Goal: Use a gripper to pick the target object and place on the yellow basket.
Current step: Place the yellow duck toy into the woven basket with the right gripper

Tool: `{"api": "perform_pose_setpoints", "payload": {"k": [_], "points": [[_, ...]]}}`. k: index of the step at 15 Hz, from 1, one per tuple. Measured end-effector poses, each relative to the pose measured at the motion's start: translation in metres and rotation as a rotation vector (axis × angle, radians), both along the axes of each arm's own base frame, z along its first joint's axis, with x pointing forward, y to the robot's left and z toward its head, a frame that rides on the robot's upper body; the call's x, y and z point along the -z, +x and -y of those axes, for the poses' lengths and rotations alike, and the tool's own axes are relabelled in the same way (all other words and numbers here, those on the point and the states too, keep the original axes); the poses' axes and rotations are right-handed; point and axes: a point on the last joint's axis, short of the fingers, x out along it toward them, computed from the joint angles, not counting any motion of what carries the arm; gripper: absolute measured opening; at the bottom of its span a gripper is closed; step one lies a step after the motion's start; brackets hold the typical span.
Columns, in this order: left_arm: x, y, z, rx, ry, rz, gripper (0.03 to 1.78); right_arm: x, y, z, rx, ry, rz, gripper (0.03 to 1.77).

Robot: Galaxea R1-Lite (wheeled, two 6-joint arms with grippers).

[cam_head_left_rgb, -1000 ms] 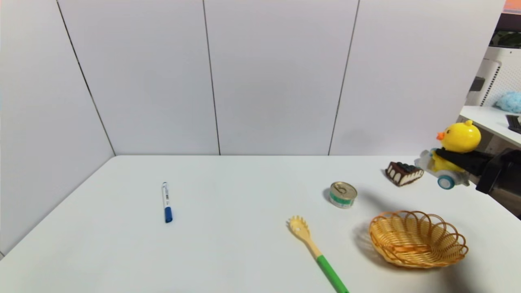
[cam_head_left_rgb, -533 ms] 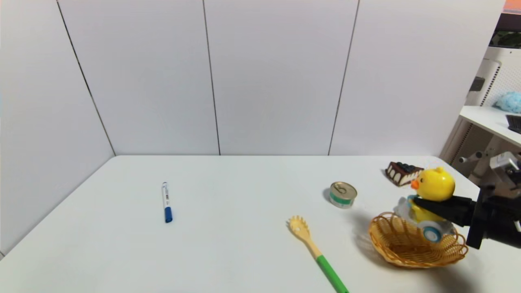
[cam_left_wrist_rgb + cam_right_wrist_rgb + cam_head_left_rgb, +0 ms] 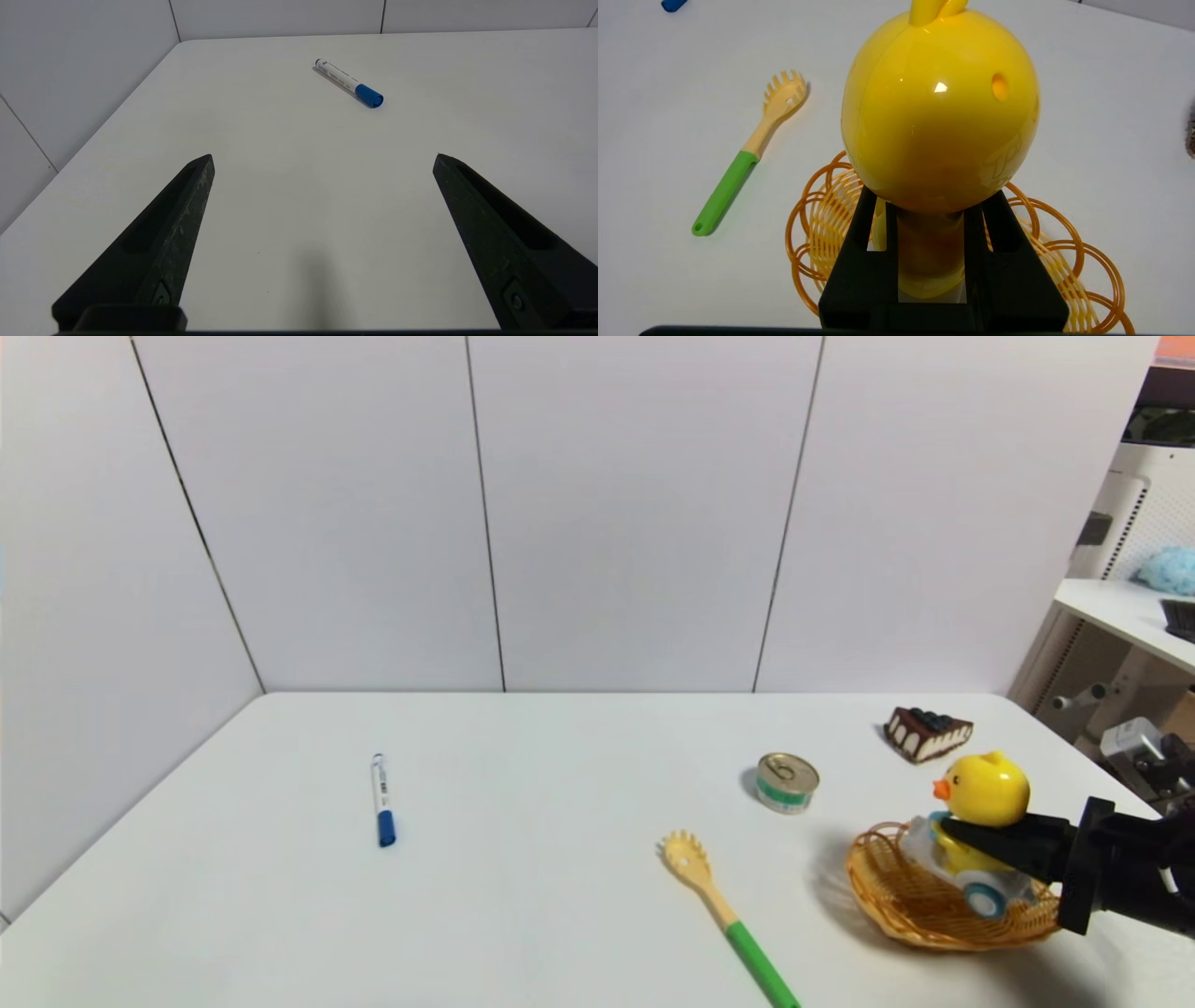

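Glossy smooth plastic duck [image 3: 938, 107], woven wicker basket [image 3: 896, 896], shiny metal tin [image 3: 787, 782], matt black claw [image 3: 931, 210].

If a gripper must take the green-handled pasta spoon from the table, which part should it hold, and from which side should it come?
Probably grip the pasta spoon on its straight green handle, coming from above with the fingers across the handle's width. It lies flat on the table, so no side gap shows beneath it. The pronged head is wider and uneven, which seems a poorer hold.
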Motion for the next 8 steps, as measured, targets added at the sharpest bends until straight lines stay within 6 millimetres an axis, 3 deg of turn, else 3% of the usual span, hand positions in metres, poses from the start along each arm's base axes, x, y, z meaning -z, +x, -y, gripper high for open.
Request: {"api": "perform_pose_setpoints", "payload": {"k": [3,8], "points": [[0.0,0.0,0.0,0.0,0.0,0.0,1.69,0.001,0.005,0.001,0.002,-0.002,0.001,0.85],[0.0,0.0,0.0,0.0,0.0,0.0,1.69,-0.014,0.003,0.001,0.011,0.002,0.053,1.25]]}}
